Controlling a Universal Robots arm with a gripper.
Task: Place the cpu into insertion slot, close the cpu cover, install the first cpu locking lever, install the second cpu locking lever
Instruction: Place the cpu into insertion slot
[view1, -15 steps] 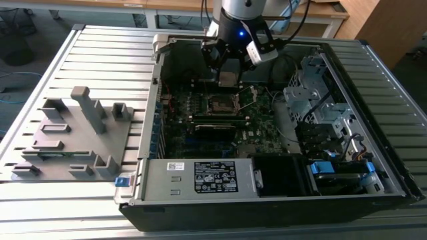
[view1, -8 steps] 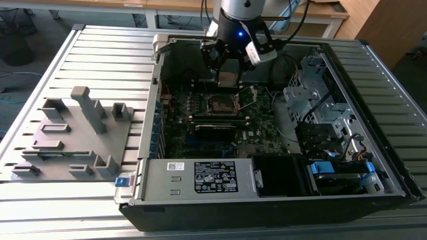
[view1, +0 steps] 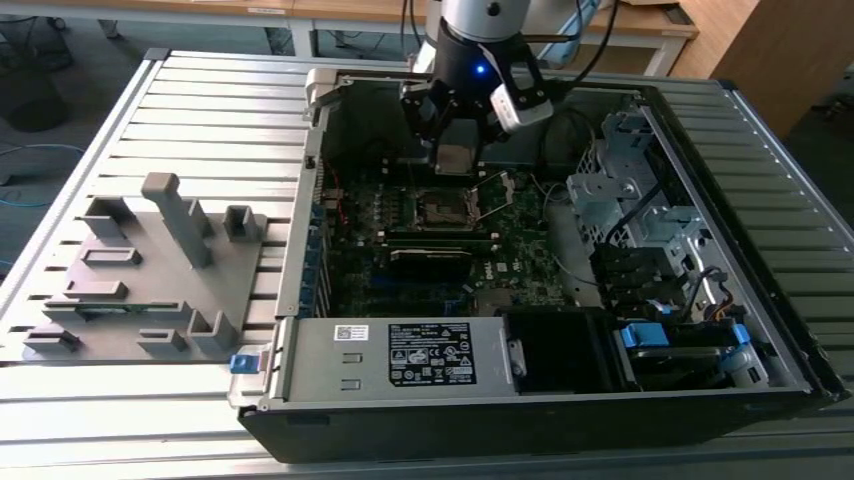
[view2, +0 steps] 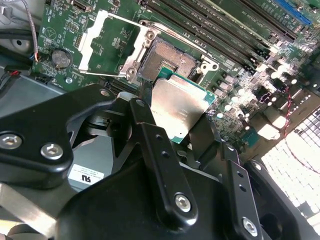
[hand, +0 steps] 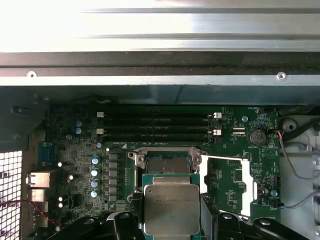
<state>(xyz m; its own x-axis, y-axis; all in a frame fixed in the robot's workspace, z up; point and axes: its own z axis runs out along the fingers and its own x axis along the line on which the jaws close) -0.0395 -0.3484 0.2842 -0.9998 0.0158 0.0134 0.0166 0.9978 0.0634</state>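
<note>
Dull silver metal faces up from the cpu (hand: 171, 210), which my gripper (hand: 172, 216) has clamped by two opposite edges. My black fingers (view2: 148, 107) are closed only as far as the chip's width allows, one on either side of its green border. In both wrist views the chip hangs above the dark green motherboard (view1: 527, 265), just short of the insertion slot (hand: 165, 164) and not seated in it; in the second wrist view it looks slightly tilted. The socket lies bare, its dark contact field showing inside the thin metal rim. The cpu cover (hand: 225, 159) is swung open and stands raised at a slant beside the socket, with the board visible through its large cut-out. In the exterior view my hand and the chip sit at about twelve o'clock from the socket, low inside the open computer case (view1: 787, 330). The long black memory slots (view1: 430, 240) run at six o'clock from the socket, and the labelled power supply (view1: 400, 355) lies further along that line. A grey moulded fixture (view1: 147, 280) rests on the ribbed table (view1: 200, 110) at nine o'clock from the case, on the exterior view's left.
</note>
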